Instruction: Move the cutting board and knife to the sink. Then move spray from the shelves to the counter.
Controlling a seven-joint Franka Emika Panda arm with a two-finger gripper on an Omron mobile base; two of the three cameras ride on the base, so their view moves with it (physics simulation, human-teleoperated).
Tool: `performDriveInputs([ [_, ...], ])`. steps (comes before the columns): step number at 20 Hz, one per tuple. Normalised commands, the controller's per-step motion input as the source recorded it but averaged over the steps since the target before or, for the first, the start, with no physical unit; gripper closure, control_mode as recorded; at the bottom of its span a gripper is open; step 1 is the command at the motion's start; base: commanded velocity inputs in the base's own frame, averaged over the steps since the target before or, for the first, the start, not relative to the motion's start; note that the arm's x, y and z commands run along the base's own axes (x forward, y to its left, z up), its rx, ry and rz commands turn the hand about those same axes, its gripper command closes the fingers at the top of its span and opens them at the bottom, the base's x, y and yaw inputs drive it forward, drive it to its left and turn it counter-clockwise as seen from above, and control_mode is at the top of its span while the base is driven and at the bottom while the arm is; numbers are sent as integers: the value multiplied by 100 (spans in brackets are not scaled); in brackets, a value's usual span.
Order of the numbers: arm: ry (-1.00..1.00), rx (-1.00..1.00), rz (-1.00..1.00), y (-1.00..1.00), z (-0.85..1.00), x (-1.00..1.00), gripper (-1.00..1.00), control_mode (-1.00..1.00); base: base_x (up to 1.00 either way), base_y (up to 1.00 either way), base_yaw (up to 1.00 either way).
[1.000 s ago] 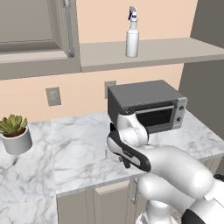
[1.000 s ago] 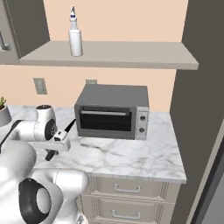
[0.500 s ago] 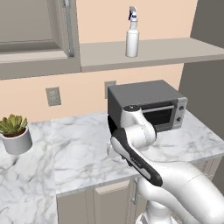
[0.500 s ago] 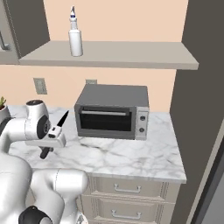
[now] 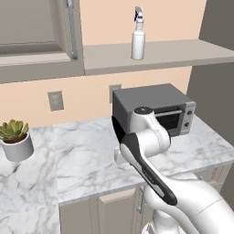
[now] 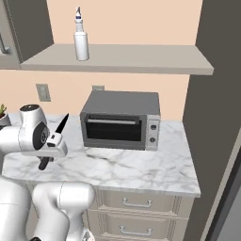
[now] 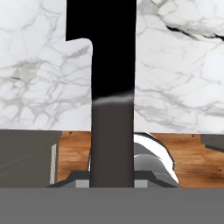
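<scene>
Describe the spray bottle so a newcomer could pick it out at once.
Find the long grey shelf above the marble counter and the toaster oven. The spray bottle stands upright near the shelf's left end: small, white, with a trigger nozzle on top.

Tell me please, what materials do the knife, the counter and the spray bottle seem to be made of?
The knife, shut in the gripper: all matte black, perhaps coated metal or plastic; no shine tells which. The counter: polished white marble, by its grey veins. The spray bottle: probably translucent white plastic, by its pale, cloudy body.
</scene>
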Motion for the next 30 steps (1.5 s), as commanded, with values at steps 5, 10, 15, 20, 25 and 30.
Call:
performDriveInputs([
  [5, 0, 0, 0, 0, 0, 0, 100, -100, 0, 0, 0],
  [10, 0, 0, 0, 0, 0, -3, 100, 100, -35, -7, -2],
  [15, 0, 0, 0, 0, 0, 0, 100, 100, -55, -19, -6],
  [20, 0, 0, 0, 0, 0, 0, 100, 100, -26, -22, -40],
  [25, 0, 0, 0, 0, 0, 0, 100, 100, -1, -7, -80],
  [30, 0, 0, 0, 0, 0, 0, 100, 100, 0, 1, -95],
])
